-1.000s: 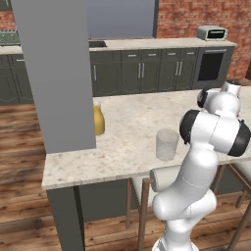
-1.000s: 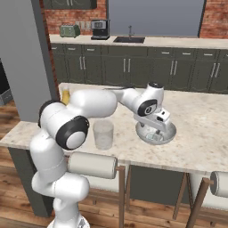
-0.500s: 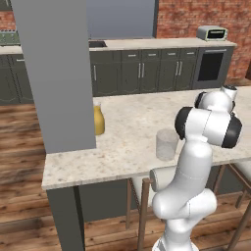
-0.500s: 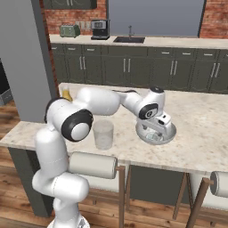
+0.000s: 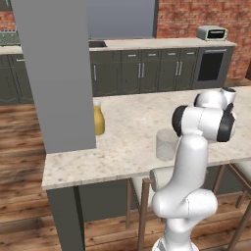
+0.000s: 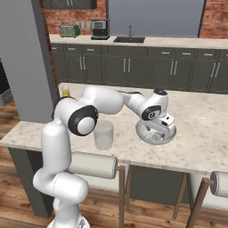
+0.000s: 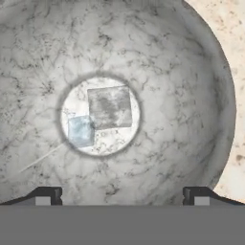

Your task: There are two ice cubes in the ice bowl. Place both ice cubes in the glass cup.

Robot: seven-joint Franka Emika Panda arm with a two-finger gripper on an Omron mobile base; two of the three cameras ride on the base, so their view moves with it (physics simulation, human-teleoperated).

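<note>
From my seat I take the ice bowl (image 6: 155, 133) as my landmark: it sits on the speckled stone counter (image 6: 205, 129), and my gripper (image 6: 161, 132) hangs directly over it, pointing down into it, with the white arm (image 6: 111, 100) reaching across from the left of the right base view. Through the hand camera I look straight into the bowl (image 7: 191, 72); its marbled grey wall curves around a pale round floor, and both ice cubes lie on that floor. The larger ice cube (image 7: 109, 107) rests at the middle of the bowl, a greyish square seen from above, and the smaller ice cube (image 7: 80, 131) lies against its lower-left corner, touching or slightly overlapping it, with a faint bluish tint. My two fingertips (image 7: 48, 195) stand far apart at the bottom of that view, one to each side of the pair, so the jaws are spread wide with nothing between them, and neither tip touches a cube. The glass cup (image 6: 103, 134) stands upright on the counter to the left of the bowl, near it but clearly apart, close to the counter's front edge; I cannot tell whether anything is inside it. In the left base view the cup (image 5: 166, 144) shows just beside my arm's elbow, and the yellow-orange jug (image 5: 98, 119) stands much farther from the bowl, against the grey pillar (image 5: 59, 73).
</note>
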